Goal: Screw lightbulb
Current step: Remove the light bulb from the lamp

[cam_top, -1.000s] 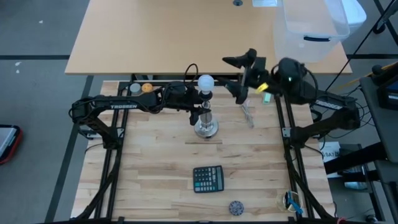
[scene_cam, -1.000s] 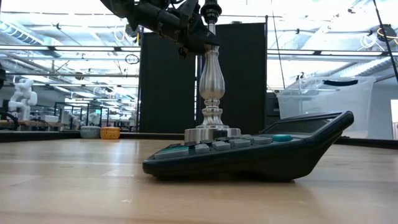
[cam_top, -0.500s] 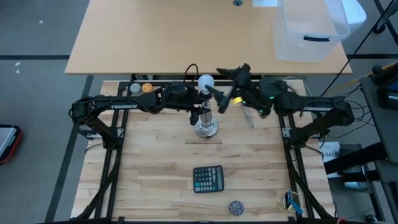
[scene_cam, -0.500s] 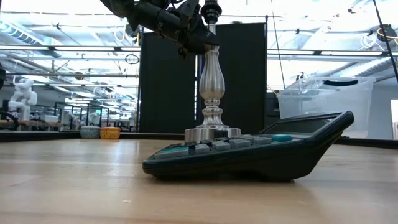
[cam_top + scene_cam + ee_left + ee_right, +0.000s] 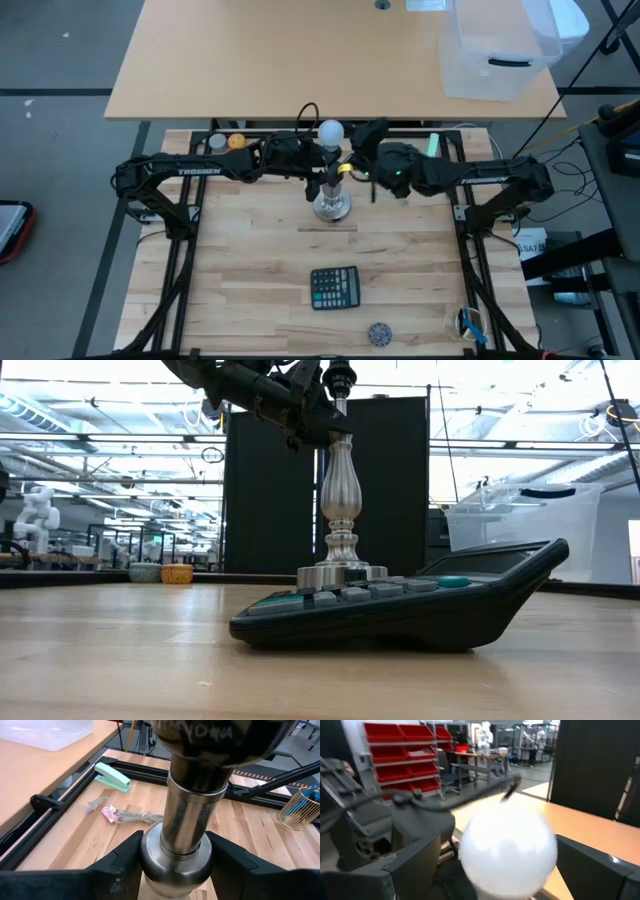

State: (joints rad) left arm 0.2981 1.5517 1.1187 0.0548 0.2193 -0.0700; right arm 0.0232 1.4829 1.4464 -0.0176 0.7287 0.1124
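Reaching in from the left side of the wooden tabletop (image 5: 250, 270), the left end effector (image 5: 322, 172) is clenched on the upper stem of the metal stand (image 5: 331, 203), just under the dark socket. In the left wrist view its two dark fingers (image 5: 117, 862) press on both sides of the round silver knob of the stand (image 5: 176, 862). In the low view the stand (image 5: 340, 510) is upright behind the calculator (image 5: 400, 605), with the left arm coming to its top from above.

The lightbulb (image 5: 331, 131) sits on top of the stand, in the socket, with the white globe pointing up. Whether it is fully screwed in cannot be seen.

The right end effector (image 5: 352, 152) is just beside the lightbulb on its right side. It is released, with the fingers spread wide. In the right wrist view the white globe (image 5: 507, 851) is between the two dark fingers (image 5: 415, 862), and a gap shows on the left side, so they are not closed on it.

Nearer the front edge lies the calculator (image 5: 334, 288). A small orange pot stands at the back left, and a green stapler (image 5: 112, 776) lies on the right side.
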